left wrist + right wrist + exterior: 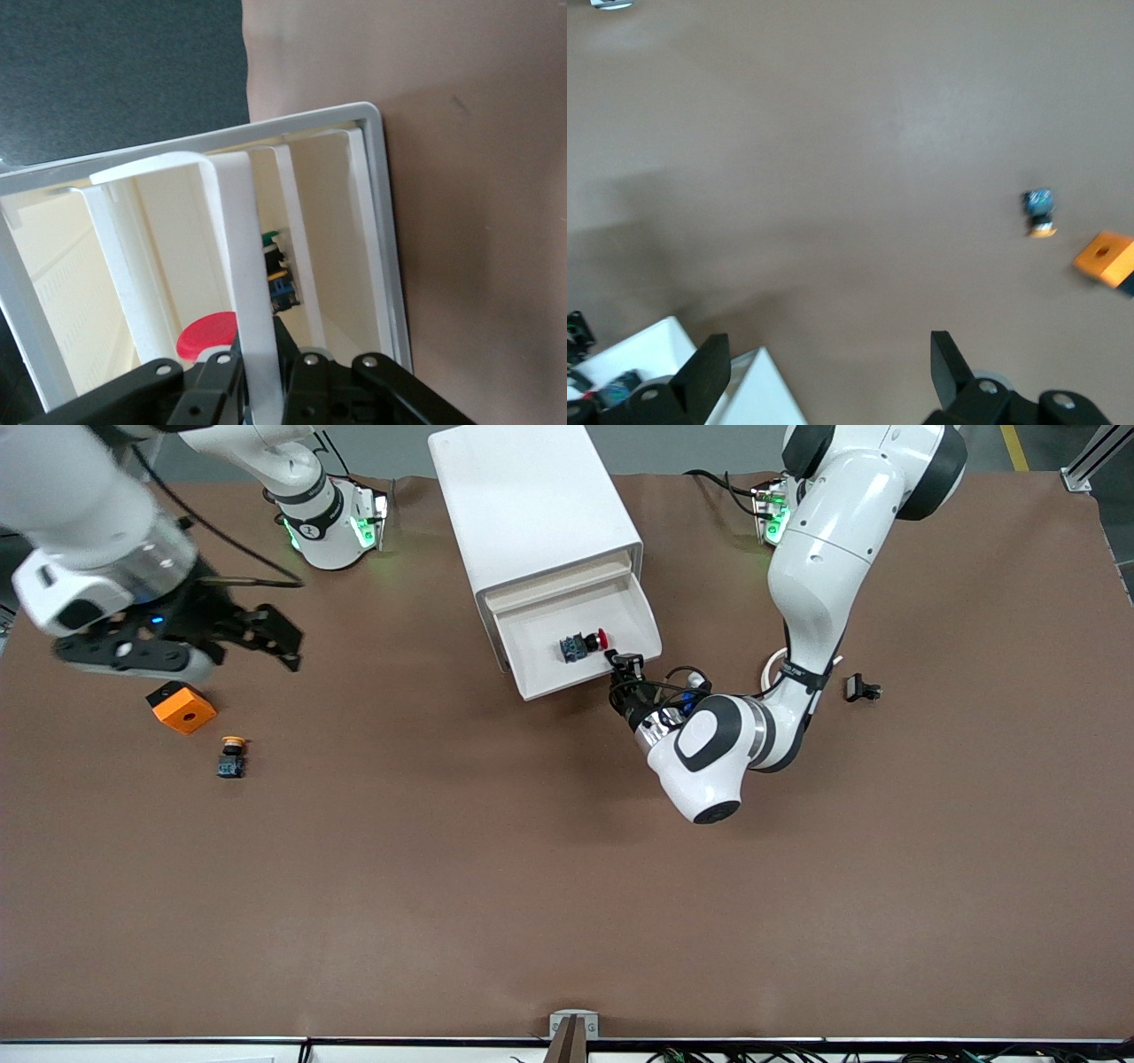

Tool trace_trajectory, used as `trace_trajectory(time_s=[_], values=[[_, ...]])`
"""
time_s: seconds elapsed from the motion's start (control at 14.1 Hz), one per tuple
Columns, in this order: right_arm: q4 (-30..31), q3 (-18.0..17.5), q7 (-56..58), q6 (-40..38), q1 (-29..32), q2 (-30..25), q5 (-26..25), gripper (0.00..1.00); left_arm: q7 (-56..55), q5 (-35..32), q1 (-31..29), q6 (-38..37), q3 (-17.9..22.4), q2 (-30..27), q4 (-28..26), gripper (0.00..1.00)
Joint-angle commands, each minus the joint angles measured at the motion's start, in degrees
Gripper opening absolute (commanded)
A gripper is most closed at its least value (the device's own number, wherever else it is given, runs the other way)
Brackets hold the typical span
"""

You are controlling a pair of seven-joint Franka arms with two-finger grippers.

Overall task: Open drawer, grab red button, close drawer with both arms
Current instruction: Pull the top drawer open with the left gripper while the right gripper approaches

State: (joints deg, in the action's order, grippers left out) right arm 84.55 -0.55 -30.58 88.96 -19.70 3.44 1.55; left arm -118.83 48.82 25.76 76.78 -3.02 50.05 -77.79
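Now your drawer [580,646] stands pulled out of the cabinet [532,505], the button [582,644] lying in it near the front lip. Your left gripper [625,666] pinches that lip. Your right gripper [266,633], fingers spread, hangs over the table near the orange block [182,708]. The button looks light, hard and rollable; take its black-and-blue body, not the slick cap.

Toward the right arm's end of the table, an orange block [182,708] with a hole in its upper face; just nearer the front camera, a yellow-capped button [232,757] (lying on its side); toward the left arm's end, a small black part [861,688] on bare brown table [496,886].
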Motion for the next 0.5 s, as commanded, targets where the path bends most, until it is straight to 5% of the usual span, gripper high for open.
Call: trace_trajectory(time_s=[0.0,0.07,0.14,0.43], values=[[0.09,0.64,-14.28,-0.37,-7.26,0.16,0.65,1.00,5.52,1.28,-1.33,4.96,-0.40,0.49,2.65,0.06],[0.09,0.64,-19.90,0.07,-9.90,0.95,0.65,1.00,6.67,1.28,-2.11,4.96,-0.40,0.40,2.65,0.73],[-0.17,0.64,-25.96,0.51,-12.62,2.26,0.65,1.00,7.11,1.02,-2.38,4.79,-0.40,0.14,2.56,1.00],[-0.17,0.64,-42.95,6.12,-21.07,7.27,0.65,1.00,14.14,0.58,-4.31,4.61,-0.23,-1.10,2.91,1.00]])
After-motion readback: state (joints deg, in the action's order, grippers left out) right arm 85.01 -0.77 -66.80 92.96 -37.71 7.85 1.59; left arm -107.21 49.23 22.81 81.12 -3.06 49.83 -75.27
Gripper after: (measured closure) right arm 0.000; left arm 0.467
